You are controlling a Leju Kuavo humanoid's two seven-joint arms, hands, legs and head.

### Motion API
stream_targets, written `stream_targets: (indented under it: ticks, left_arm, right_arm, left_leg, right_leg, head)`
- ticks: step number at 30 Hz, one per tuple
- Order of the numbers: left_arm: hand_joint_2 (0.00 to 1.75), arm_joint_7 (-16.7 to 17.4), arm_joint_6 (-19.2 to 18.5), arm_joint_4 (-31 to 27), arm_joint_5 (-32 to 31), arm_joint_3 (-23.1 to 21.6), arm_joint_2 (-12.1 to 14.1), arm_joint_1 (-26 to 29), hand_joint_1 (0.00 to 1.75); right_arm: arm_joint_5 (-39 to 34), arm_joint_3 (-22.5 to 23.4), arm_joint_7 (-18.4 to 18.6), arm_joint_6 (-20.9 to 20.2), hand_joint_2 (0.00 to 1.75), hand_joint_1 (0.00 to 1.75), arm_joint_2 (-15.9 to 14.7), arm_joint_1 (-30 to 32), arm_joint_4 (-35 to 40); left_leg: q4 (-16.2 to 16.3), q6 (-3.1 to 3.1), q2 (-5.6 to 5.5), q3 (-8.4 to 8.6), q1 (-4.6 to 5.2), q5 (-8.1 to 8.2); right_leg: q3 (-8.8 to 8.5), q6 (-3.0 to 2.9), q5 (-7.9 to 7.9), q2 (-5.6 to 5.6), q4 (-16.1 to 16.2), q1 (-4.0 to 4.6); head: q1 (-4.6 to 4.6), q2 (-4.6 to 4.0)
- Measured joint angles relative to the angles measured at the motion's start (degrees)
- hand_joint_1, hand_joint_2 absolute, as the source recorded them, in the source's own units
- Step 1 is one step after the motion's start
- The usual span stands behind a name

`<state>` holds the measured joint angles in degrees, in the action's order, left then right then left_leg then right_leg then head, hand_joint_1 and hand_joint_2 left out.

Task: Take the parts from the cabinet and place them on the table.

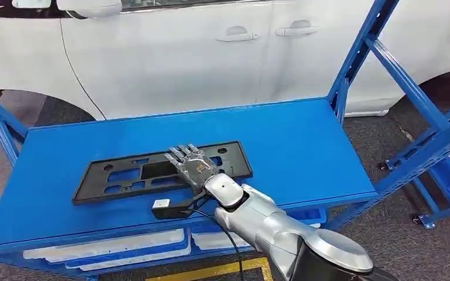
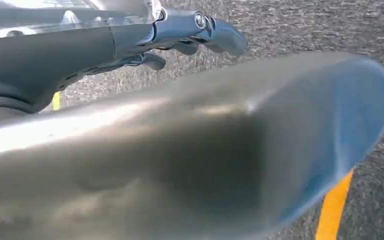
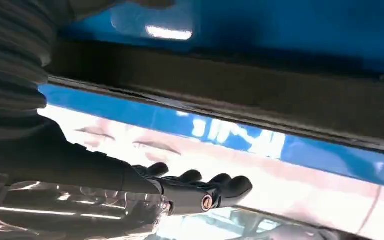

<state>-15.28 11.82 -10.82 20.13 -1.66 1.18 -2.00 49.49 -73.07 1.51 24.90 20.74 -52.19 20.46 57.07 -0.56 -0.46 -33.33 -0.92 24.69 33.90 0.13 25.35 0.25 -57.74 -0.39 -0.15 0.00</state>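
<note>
The robot's silver right arm [image 1: 281,225] is reaching in from the near edge of the blue worktop [image 1: 304,146], and its right hand [image 1: 192,167] is lying palm-down on the black plastic licence-plate frame [image 1: 123,175], with its fingers stretched out flat and slightly apart. Whether the hand is actually gripping the frame or just pressing on it, I cannot tell. In the right wrist view the dark fingers [image 3: 220,187] are extending straight, close to the blue surface.

The frame is lying flat on the worktop, lengthwise along it, toward the near edge and somewhat left of the middle; the hand is covering its right half. The small black block with a white top just beside the frame's near side is the wrist camera, fixed to the right arm.

The left hand [image 2: 190,32] is hanging over grey carpeted floor [image 2: 300,25], its fingers loosely extended and holding nothing.

Beyond the worktop's far edge a white car [image 1: 181,52] is standing. White trays [image 1: 123,246] are resting on the shelf under the worktop.
</note>
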Motion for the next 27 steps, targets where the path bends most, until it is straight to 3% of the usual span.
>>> stream_targets:
  ticks: [2,4,5,6,9,10,11,12,14,15,16,19,20,21,24,25,26,27]
  left_arm:
    - [0.0,-0.26,-0.15,0.0,-0.07,0.0,0.0,-0.03,0.0]
    - [0.0,-0.33,-0.22,0.0,-0.07,-0.02,-0.02,0.0,0.0]
    - [0.0,-0.35,-0.28,0.0,-0.11,-0.02,-0.02,-0.03,0.0]
    - [0.0,-0.37,-0.33,0.0,-0.18,-0.02,-0.04,-0.04,0.0]
    - [0.0,-0.42,-0.33,0.0,-0.2,0.0,0.04,-0.04,0.0]
    - [0.0,-0.42,-0.33,0.0,-0.2,-0.02,0.04,0.04,0.0]
    - [0.0,-0.42,-0.33,0.0,-0.2,-0.02,0.0,0.13,0.0]
    - [0.0,-0.42,-0.33,0.0,-0.2,-0.02,0.0,0.15,0.0]
    - [0.0,-0.55,-0.33,0.0,-0.2,0.0,0.09,0.03,0.0]
    - [0.0,-0.74,-0.31,0.0,-0.18,0.02,0.11,0.01,0.0]
    - [0.0,-0.9,-0.31,0.02,-0.15,0.04,0.11,-0.04,0.0]
    - [0.0,-1.66,-0.24,0.0,-0.13,0.09,0.11,-0.13,0.0]
    - [0.0,-1.9,-0.26,0.02,-0.13,0.11,0.02,-0.11,0.0]
    - [0.0,-2.21,-0.26,0.02,-0.11,0.11,0.02,-0.03,0.0]
    - [0.0,-3.78,-0.5,0.0,-0.24,0.11,0.04,-0.1,0.0]
    - [1.75,-4.55,-0.59,0.02,-0.28,0.11,0.04,-0.07,0.0]
    - [1.75,-5.5,-0.89,0.02,-0.39,0.11,0.04,0.0,0.0]
    - [1.75,-6.04,-1.03,0.02,-0.44,0.11,0.04,0.02,0.0]
  right_arm:
    - [-0.2,-0.07,-0.62,-0.9,1.75,1.75,0.07,0.09,0.62]
    - [-0.33,-0.15,-0.75,-1.14,1.75,1.75,0.07,0.13,1.16]
    - [-0.42,-0.2,-0.77,-1.12,1.75,1.75,0.09,0.14,1.58]
    - [-0.55,-0.26,-0.77,-1.12,1.75,1.75,0.09,0.11,1.86]
    - [-1.22,-0.41,-1.14,-1.1,1.75,1.75,0.13,0.32,2.4]
    - [-1.34,-0.44,-1.14,-1.1,1.75,1.75,0.13,0.43,2.41]
    - [-1.4,-0.48,-1.16,-1.05,1.75,1.75,0.13,0.47,2.43]
    - [-1.51,-0.48,-1.14,-0.93,1.75,1.75,0.13,0.43,2.58]
    - [-1.66,-0.5,-1.14,-0.9,1.75,1.75,0.13,0.19,2.91]
    - [-1.84,-0.5,-1.14,-0.9,1.75,1.75,0.13,0.09,3.15]
    - [-1.97,-0.5,-1.14,-0.9,1.75,1.75,0.13,-0.04,3.19]
    - [-2.17,-0.55,-1.16,-0.9,1.75,1.75,0.15,-0.05,3.61]
    - [-2.27,-0.59,-1.16,-0.88,1.75,1.75,0.15,-0.12,3.74]
    - [-2.3,-0.63,-1.14,-0.86,1.75,1.75,0.15,-0.16,3.78]
    - [-2.75,-0.76,-1.12,-0.77,1.75,1.75,0.11,0.02,3.85]
    - [-2.97,-0.81,-1.12,-0.6,1.75,1.75,0.09,0.15,3.85]
    - [-3.3,-0.87,-1.12,-0.38,1.75,1.75,0.07,0.23,3.85]
    - [-3.48,-0.9,-1.12,-0.07,1.75,1.75,0.07,0.22,3.85]
  left_leg:
    - [-0.02,-0.68,0.02,-0.09,0.07,0.09]
    - [-0.41,-1.53,0.06,0.23,-0.24,0.04]
    - [-0.08,-1.77,0.12,0.05,-0.41,0.43]
    - [1.55,-1.93,0.18,-0.41,-0.4,1.65]
    - [15.28,-2.37,0.16,-6.86,-0.41,8.15]
    - [18.46,-2.43,0.17,-8.54,-0.41,8.93]
    - [19.0,-2.38,0.17,-9.07,-0.41,8.26]
    - [16.56,-2.27,0.18,-7.96,-0.41,6.17]
    - [5.68,-1.82,0.18,-2.61,-0.38,0.47]
    - [1.24,-1.46,0.21,-0.57,-0.36,-0.41]
    - [0.01,-1.18,0.13,0.24,0.02,0.33]
    - [0.29,-0.47,0.06,-0.1,0.31,0.27]
    - [-0.4,0.08,0.17,0.32,-0.38,-0.11]
    - [-0.6,0.32,0.25,0.47,-0.29,-0.18]
    - [-0.51,0.75,0.29,0.32,-0.26,-0.07]
    - [-0.45,0.76,0.28,0.3,-0.25,-0.05]
    - [-0.4,0.76,0.25,0.33,-0.25,0.0]
    - [-0.36,0.68,0.19,0.4,-0.25,0.05]
  right_leg:
    - [0.26,-0.31,-0.12,0.07,0.06,0.21]
    - [0.13,-1.14,-0.27,0.18,0.36,0.45]
    - [-0.31,-1.55,-0.59,0.1,0.96,-0.06]
    - [-0.54,-1.76,-0.58,0.07,1.14,0.03]
    - [-0.68,-2.17,-0.41,-0.08,1.11,0.31]
    - [-0.68,-2.25,-0.35,-0.08,1.07,0.42]
    - [-0.73,-2.3,-0.28,-0.04,0.98,0.52]
    - [-0.86,-2.3,-0.14,0.02,0.9,0.57]
    - [-1.34,-2.09,0.31,0.11,0.65,0.6]
    - [-1.45,-1.89,0.52,0.11,0.6,0.68]
    - [-1.25,-1.61,0.64,0.21,0.37,1.06]
    - [-1.15,-0.85,0.48,0.22,0.56,0.76]
    - [-1.06,-0.46,0.87,0.23,0.3,0.9]
    - [-0.67,-0.11,1.87,0.1,-1.07,0.8]
    - [5.59,0.48,8.05,0.07,-13.81,0.32]
    - [7.59,0.64,9.05,0.07,-17.62,0.19]
    - [8.27,0.7,8.4,0.06,-18.41,0.05]
    - [7.43,0.7,6.6,0.05,-16.29,-0.04]
  head:
    - [-0.07,0.0]
    - [0.0,0.0]
    - [-0.05,0.0]
    - [-0.13,-0.02]
    - [-0.18,0.0]
    - [-0.18,0.0]
    - [-0.18,0.0]
    - [-0.18,0.0]
    - [-0.18,0.0]
    - [-0.18,0.0]
    - [-0.13,0.0]
    - [-0.09,0.0]
    - [-0.18,0.0]
    - [-0.01,0.0]
    - [0.22,0.0]
    - [0.22,0.0]
    - [0.22,0.0]
    - [0.22,0.0]
